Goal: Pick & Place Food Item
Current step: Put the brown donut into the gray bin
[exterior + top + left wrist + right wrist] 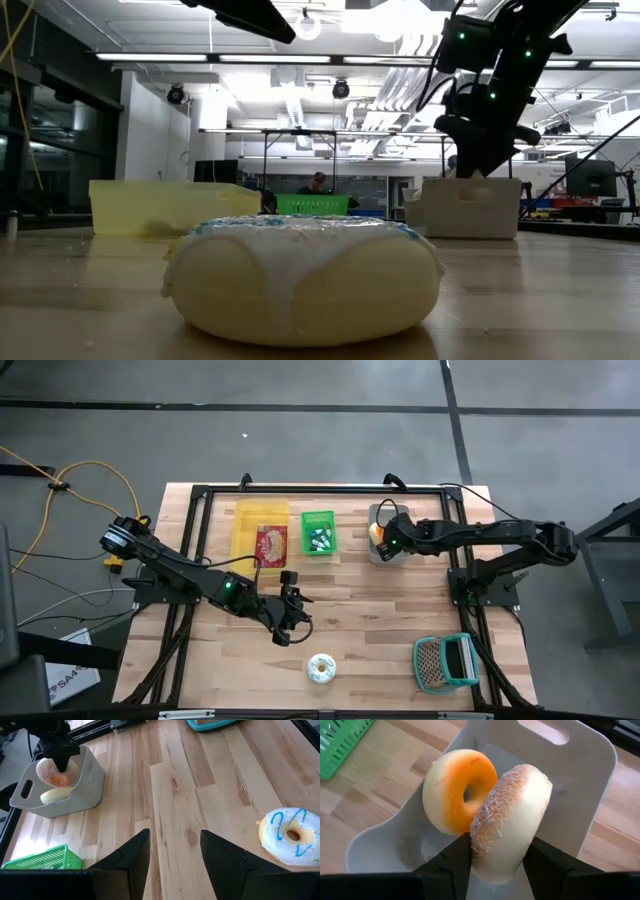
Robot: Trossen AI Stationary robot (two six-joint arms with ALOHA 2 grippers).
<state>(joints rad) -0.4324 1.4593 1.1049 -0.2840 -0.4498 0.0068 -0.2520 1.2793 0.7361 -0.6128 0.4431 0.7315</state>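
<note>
A sugar-crusted pale donut point(512, 817) stands on edge inside the grey bin point(580, 765) at the table's far right, beside an orange-iced donut point(455, 790). My right gripper point(499, 851) is opening around the crusted donut and reaches down into the bin point(385, 542). A white-iced donut with blue lines point(320, 667) lies flat on the table near the front edge. My left gripper point(172, 852) hangs open over mid-table point(290, 615), left of and behind that donut point(292, 835), holding nothing. My right gripper has the crusted donut's upper part between its two fingers, one on each flat face. The fingers slant down into the bin from above. The donut stands on edge against the orange-iced donut. Whether its lower rim rests on the bin's floor I cannot tell.
A yellow bin point(260, 528) with a red packet and a green basket point(318, 532) stand at the far side, left of the grey bin. A teal basket point(445, 663) sits at the near right. Bare wood lies between my left gripper and the white-iced donut.
</note>
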